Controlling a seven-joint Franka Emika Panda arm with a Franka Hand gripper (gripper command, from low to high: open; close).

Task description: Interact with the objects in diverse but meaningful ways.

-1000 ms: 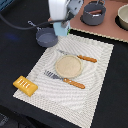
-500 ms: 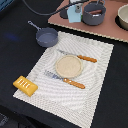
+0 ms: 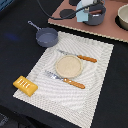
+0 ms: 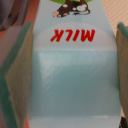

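A black desk (image 3: 17, 50) fills the exterior view, dark across its whole near edge. A pale woven mat (image 3: 95, 75) lies spread over the middle of it. At the far edge sits a reddish-brown board (image 3: 112, 31), reaching toward the far corner on the exterior view's right. Light is soft and even, with no hard shadows anywhere.
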